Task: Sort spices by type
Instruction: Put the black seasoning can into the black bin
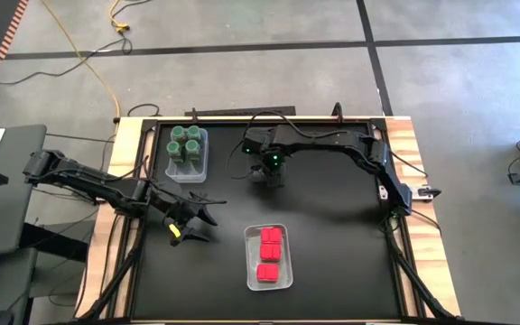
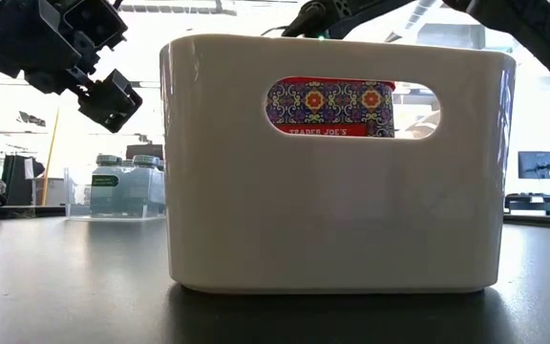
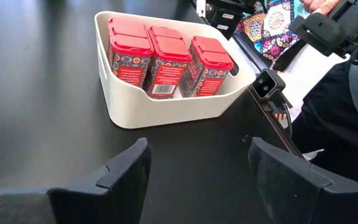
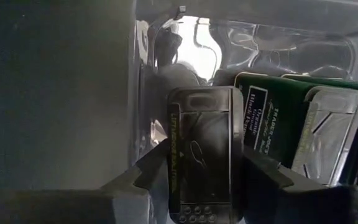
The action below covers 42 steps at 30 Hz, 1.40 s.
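Three red packets (image 3: 160, 59) stand upright in a white bin (image 3: 166, 109) near the table's front; one shows through the bin's handle hole (image 2: 332, 105). Green-lidded jars (image 1: 186, 143) fill a clear bin (image 1: 186, 171) at the far left. My right gripper (image 4: 205, 171) points down into another clear bin (image 4: 185, 43), shut on a dark box (image 4: 204, 137) beside two more dark green boxes (image 4: 272, 124). In the high view this gripper (image 1: 273, 171) hides that bin. My left gripper (image 3: 197, 180) hovers open, left of the white bin, holding nothing. My right gripper pinches the dark box by its two long narrow sides (image 4: 171, 168) between its two fingers. The fingers come from above, pointing down. The box stands upright inside the clear bin, next to the other dark boxes. Whether its lower end rests on the bin floor is hidden.
Bare black tabletop (image 1: 332, 244) lies between the bins and toward the right. Wooden rails (image 1: 404, 144) border the table. A person's patterned clothing (image 3: 272, 25) shows beyond the table's edge in the left wrist view.
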### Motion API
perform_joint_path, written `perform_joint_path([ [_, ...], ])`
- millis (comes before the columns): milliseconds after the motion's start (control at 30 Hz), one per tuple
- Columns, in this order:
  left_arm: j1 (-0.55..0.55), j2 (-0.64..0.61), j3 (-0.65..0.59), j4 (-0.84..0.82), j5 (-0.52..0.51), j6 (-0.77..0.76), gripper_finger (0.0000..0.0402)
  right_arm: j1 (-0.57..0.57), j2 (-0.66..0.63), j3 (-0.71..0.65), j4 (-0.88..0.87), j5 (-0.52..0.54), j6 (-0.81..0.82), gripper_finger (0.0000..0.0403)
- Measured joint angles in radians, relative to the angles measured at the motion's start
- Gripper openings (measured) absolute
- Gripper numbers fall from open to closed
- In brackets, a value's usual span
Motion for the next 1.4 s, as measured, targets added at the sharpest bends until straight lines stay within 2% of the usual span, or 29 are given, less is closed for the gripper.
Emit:
perform_joint_path([
  [533, 0.000, 0.000, 0.000, 0.000, 0.000, 0.000, 0.0259, 0.000, 0.000, 0.000, 0.065, -0.003, 0.053, 0.0177],
  [1200, 0.000, 0.000, 0.000, 0.000, 0.000, 0.000, 0.0259, 0.000, 0.000, 0.000, 0.024, -0.003, 0.089, 0.0178],
  [1400, 0.000, 0.000, 0.000, 0.000, 0.000, 0.000, 0.0259, 0.000, 0.000, 0.001, 0.037, -0.003, 0.089, 0.0203],
])
